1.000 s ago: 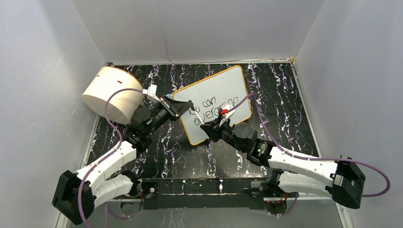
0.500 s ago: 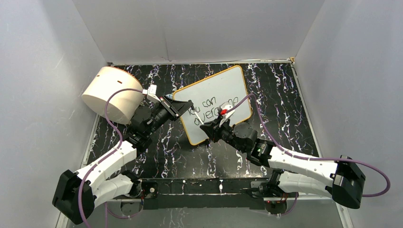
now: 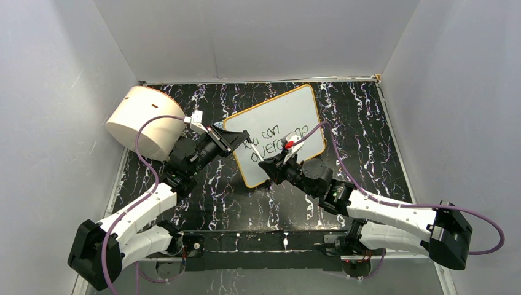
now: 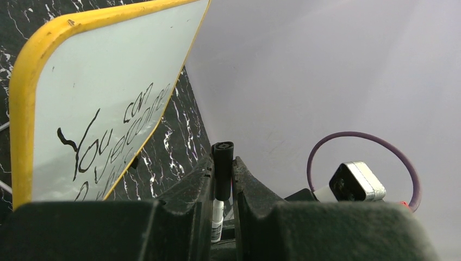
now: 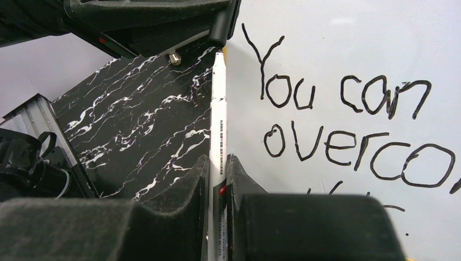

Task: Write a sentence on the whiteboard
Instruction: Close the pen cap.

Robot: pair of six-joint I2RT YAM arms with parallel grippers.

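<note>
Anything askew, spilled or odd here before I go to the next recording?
Nothing spilled or damaged. The whiteboard lies skewed to the edges of the table, so the sentence runs slanted. The cream cylinder at far left looks tipped over. The right hand holds the marker to the cap in the left hand, as expected.

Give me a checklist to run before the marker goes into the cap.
1. Right gripper shut on marker: ok.
2. Left gripper shut on cap: ok.
3. Marker tip aimed at cap: ok; in the right wrist view it points straight at it.
4. Tip already seated in cap: cannot tell.
5. Tip off the whiteboard: ok; it sits beside the left edge.
6. Sentence finished: cannot tell; the third line is mostly hidden.
</note>
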